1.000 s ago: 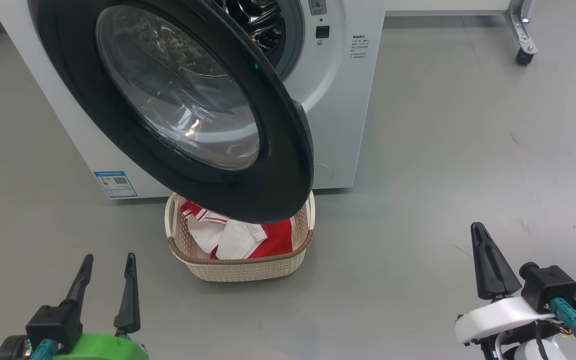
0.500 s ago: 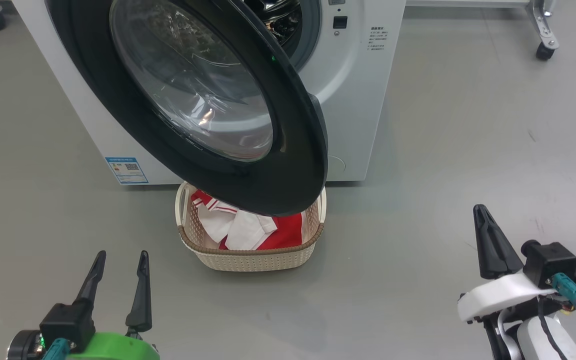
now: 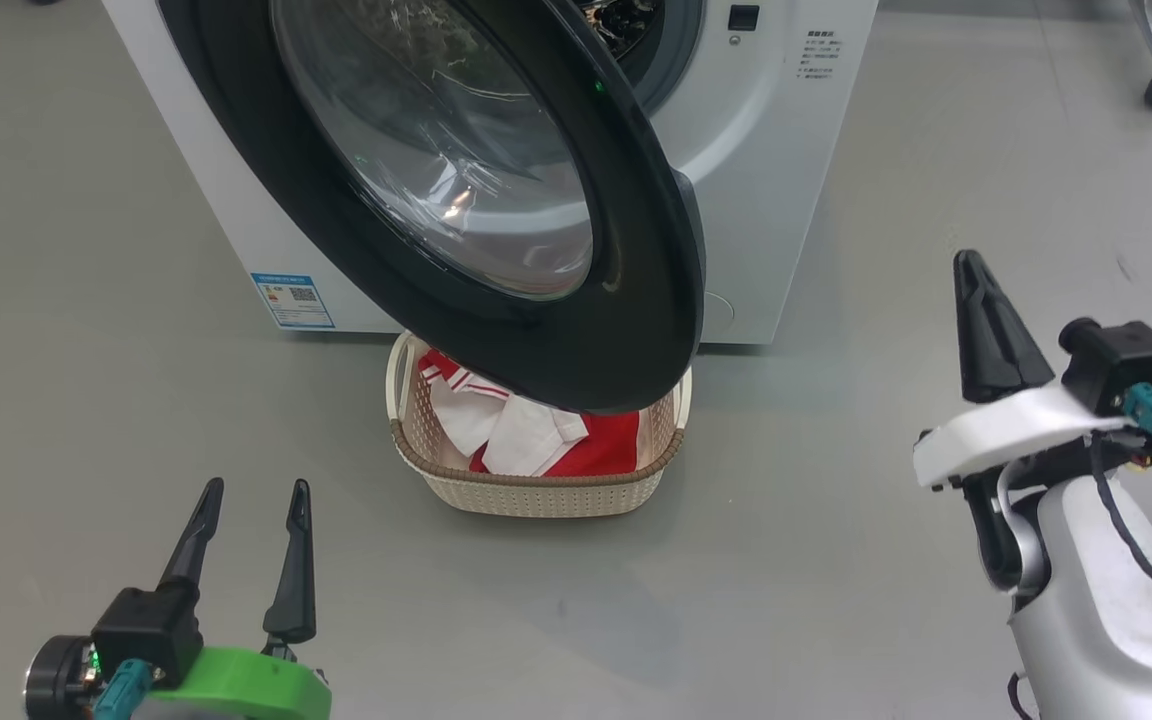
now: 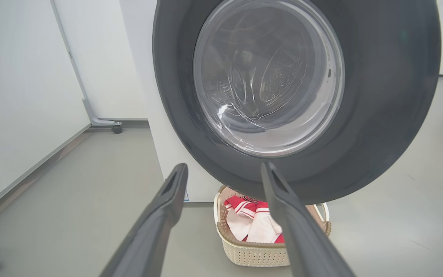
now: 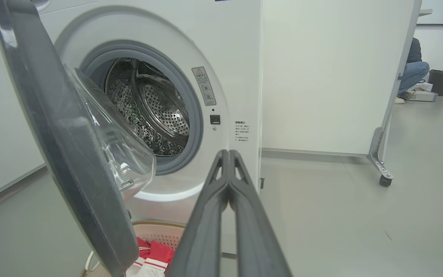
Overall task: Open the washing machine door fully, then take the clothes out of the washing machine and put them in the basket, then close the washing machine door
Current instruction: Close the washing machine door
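Head view showed the right hand [image 3: 971, 270] closed, its two fingers pressed together and holding nothing. It was raised above the floor [image 3: 886, 150], well to the right of the washing machine door [image 3: 636, 300]. The left hand [image 3: 256, 490] stood open and empty, low at the left and apart from the basket [image 3: 536, 482]. The door hung partly open, its black rim overhanging the basket, which sat on the floor against the front of the washing machine [image 3: 776, 200]. The clothes [image 3: 601, 450] lay in the basket. In the right wrist view the drum [image 5: 152, 111] looked empty, though the door hid its left part. Judgement: closing the door appeared to be the one step outstanding. Hazards noted: the closed fingertips could skid across the glossy rim if the push landed off-centre. A push too near the hinge side could stall short of the latch. A garment unseen in the hidden part of the drum could foul the seal. A fingertip entering the gap behind the door could be trapped.
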Tool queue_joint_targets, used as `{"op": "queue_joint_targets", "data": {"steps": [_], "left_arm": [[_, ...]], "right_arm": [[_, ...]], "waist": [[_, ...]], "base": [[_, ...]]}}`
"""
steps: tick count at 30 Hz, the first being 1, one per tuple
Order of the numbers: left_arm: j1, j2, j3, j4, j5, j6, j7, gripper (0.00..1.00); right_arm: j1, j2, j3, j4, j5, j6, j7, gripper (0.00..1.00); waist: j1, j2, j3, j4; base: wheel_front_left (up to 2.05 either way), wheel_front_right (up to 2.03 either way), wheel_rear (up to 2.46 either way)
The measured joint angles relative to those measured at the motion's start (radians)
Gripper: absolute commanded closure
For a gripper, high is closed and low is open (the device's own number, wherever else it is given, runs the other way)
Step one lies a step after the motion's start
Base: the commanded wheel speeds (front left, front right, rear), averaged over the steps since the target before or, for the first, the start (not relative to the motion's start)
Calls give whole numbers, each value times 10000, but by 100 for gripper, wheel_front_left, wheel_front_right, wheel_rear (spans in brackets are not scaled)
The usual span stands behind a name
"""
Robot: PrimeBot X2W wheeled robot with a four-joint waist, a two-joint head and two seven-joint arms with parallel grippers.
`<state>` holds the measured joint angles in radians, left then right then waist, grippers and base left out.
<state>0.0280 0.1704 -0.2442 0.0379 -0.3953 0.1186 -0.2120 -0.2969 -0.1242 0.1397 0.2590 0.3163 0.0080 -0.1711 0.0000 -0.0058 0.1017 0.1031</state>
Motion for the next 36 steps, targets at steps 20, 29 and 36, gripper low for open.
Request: {"op": "queue_joint_targets", "data": {"steps": [20, 29, 36], "left_arm": [[-186, -153, 274, 15, 90, 2, -23, 0], [-186, -163, 332, 75, 188, 2, -63, 0], [-186, -230, 328, 90, 188, 2, -65, 0]], "right_arm": [[-3182, 128, 1049, -819, -328, 734, -288, 100], [-3299, 347, 2755, -1463, -479, 1053, -261, 100], [-2638, 441, 4009, -909, -347, 1139, 372, 100]], "waist": [[0, 0, 216, 272], [0, 0, 179, 283], [0, 0, 136, 334]], "base": [[0, 0, 0], [0, 0, 0], [0, 0, 0]]}}
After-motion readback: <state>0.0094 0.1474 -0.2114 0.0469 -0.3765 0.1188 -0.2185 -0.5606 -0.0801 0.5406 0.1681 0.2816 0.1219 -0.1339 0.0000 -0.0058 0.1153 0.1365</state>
